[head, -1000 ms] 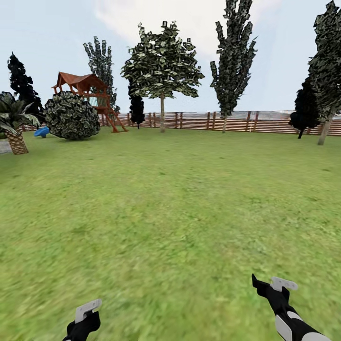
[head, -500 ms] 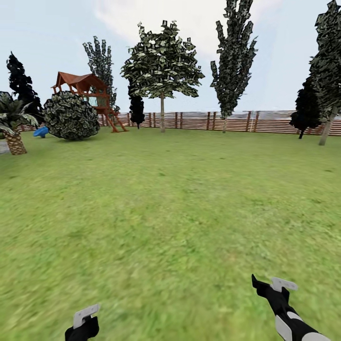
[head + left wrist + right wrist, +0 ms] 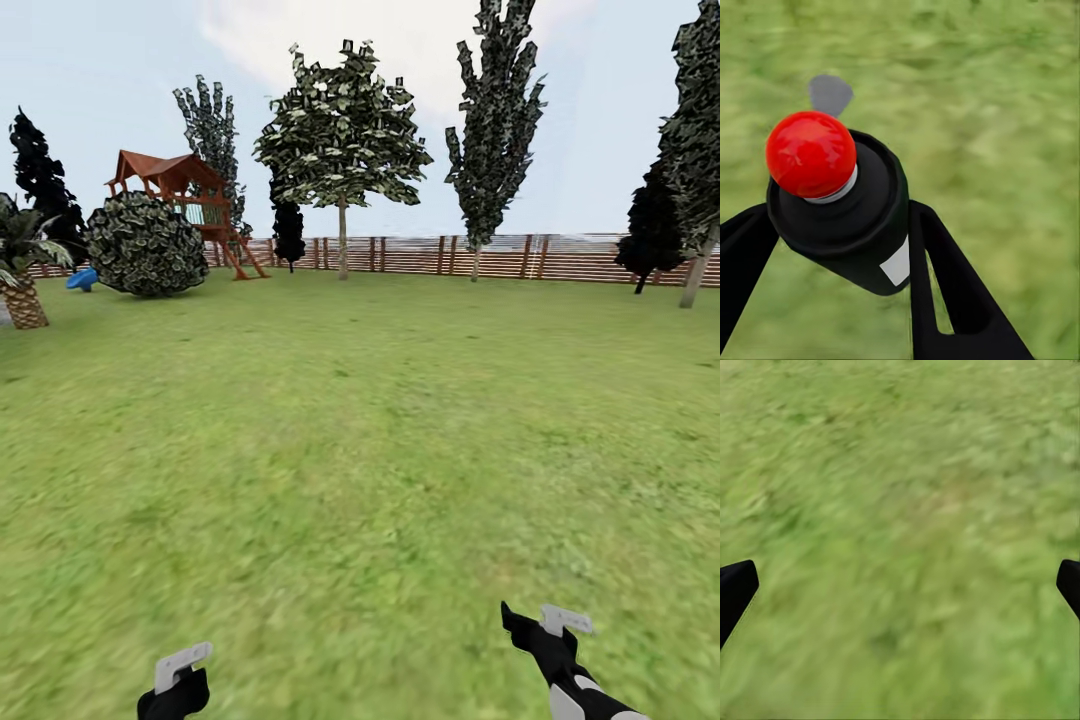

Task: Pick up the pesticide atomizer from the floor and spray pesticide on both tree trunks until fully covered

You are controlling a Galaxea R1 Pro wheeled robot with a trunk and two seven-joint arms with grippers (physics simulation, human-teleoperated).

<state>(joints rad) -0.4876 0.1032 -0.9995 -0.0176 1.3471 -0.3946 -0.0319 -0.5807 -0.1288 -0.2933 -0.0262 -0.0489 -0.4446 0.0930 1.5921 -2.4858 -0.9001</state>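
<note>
pesticide atomizer [image 3: 840,210] in left hand [image 3: 832,247], open lawn [image 3: 360,430]

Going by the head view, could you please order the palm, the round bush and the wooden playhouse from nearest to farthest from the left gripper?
From the left gripper, low on the lawn:
1. The palm, at the far left edge, standing furthest forward.
2. The round bush, right of the palm and further back.
3. The wooden playhouse, behind the bush, close to the fence.
</note>
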